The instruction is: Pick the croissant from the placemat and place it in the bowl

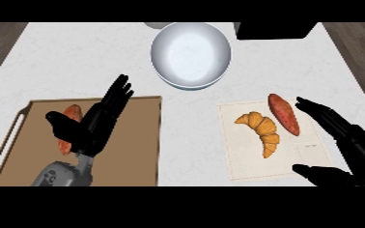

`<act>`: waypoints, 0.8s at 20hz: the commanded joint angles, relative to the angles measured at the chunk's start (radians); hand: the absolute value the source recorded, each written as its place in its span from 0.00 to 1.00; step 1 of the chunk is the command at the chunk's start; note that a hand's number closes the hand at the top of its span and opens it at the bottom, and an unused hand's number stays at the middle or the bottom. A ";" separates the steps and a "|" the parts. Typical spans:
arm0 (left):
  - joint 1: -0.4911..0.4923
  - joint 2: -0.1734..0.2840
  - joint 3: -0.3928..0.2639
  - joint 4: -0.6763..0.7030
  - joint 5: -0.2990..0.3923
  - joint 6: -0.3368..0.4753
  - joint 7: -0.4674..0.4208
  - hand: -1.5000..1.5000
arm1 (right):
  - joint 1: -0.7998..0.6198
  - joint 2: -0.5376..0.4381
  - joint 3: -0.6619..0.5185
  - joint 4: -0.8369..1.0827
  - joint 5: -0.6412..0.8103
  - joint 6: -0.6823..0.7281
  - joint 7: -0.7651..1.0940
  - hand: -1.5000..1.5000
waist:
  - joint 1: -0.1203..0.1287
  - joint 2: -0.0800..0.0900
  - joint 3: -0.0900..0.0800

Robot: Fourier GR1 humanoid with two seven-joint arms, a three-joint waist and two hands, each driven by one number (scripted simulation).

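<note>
Beside croissant (262,133) on placemat (249,166), right robot hand (335,135) open, empty

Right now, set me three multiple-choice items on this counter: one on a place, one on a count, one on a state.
1. Where does the croissant lie?
A. in the bowl
B. on the placemat
C. on the tray

2. How many food items rest on the placemat?
A. one
B. two
C. four

3. How is the right hand?
A. open, holding nothing
B. curled round the croissant
C. inside the bowl

Answers:
1 B: it lies on the pale mat beside the sweet potato.
2 B: croissant and sweet potato only.
3 A: its fingers are straight, right of the mat; the bowl holds nothing.
</note>
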 commanded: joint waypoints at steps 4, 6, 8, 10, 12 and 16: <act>-0.015 -0.013 -0.013 -0.014 -0.016 -0.006 0.016 0.50 | -0.034 -0.093 0.082 -0.230 0.215 0.155 0.523 0.00 | 0.024 0.003 -0.002; -0.026 -0.023 -0.008 0.029 -0.019 -0.026 0.001 0.50 | -0.066 -0.088 0.105 -0.246 0.209 0.242 0.622 0.00 | 0.028 0.008 0.000; -0.039 -0.025 0.001 0.012 -0.001 -0.034 0.022 0.50 | -0.178 -0.041 0.157 -0.251 0.202 0.338 0.776 0.00 | 0.051 0.011 0.000; -0.049 -0.006 0.020 0.018 -0.003 -0.056 0.020 0.50 | -0.192 -0.011 0.188 -0.263 0.184 0.408 0.871 0.00 | 0.044 0.011 0.001; -0.058 -0.033 0.000 -0.020 -0.040 0.003 0.063 0.50 | -0.244 0.054 0.209 -0.223 0.162 0.453 0.933 0.00 | 0.046 0.010 0.003; -0.014 -0.031 0.033 0.002 -0.028 -0.055 0.022 0.50 | -0.276 0.147 0.257 -0.236 0.203 0.522 1.103 0.00 | 0.034 0.008 0.003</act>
